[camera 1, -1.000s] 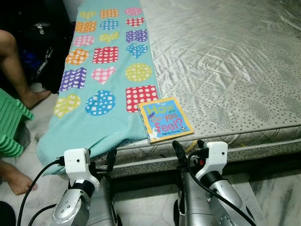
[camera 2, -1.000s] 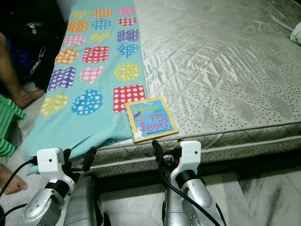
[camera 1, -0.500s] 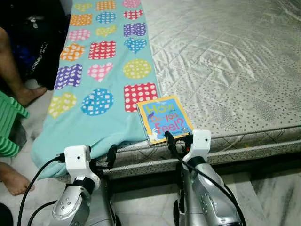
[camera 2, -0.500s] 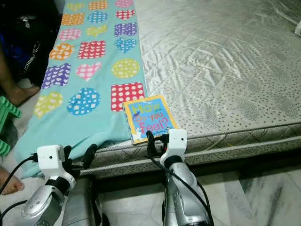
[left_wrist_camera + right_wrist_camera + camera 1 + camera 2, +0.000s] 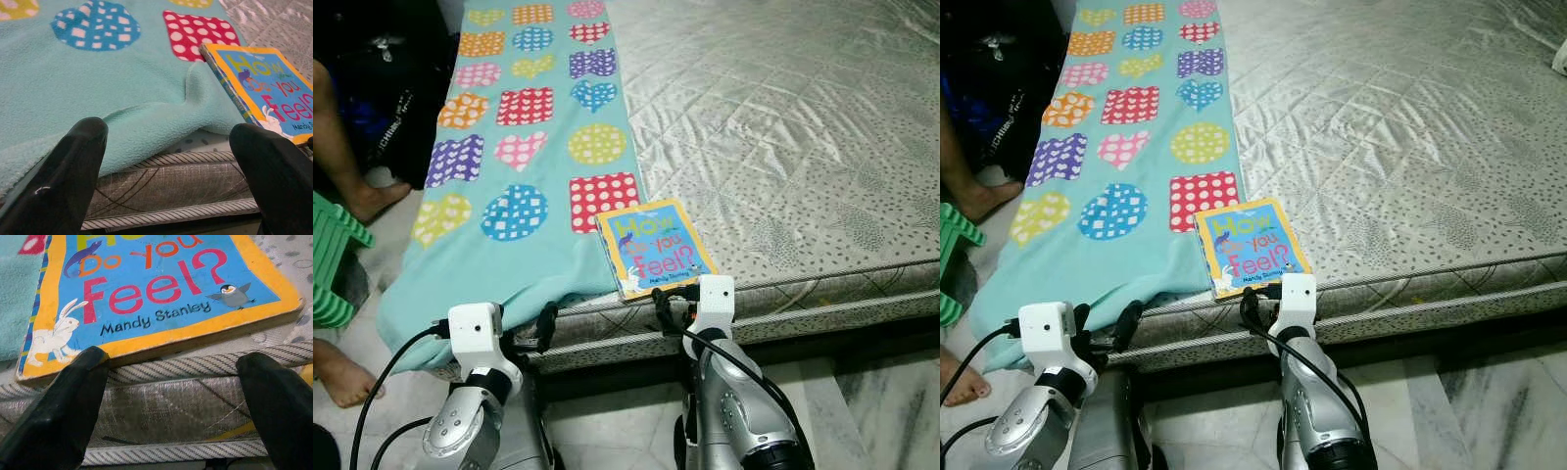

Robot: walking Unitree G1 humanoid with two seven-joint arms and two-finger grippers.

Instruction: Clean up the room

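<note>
Where right hand [image 5: 171,382] gapes: book [image 5: 156,289] author legible.

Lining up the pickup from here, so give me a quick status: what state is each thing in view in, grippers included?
book: closed, flat, cover up, at the mattress's near edge beside the blanket.
blanket: spread flat, near end draped over the mattress edge.
mattress: bare, quilted cover lightly creased.
right gripper: open, fingers level with the mattress edge just below the book, not gripping.
left gripper: open, at the blanket's near hem, holding nothing.
</note>
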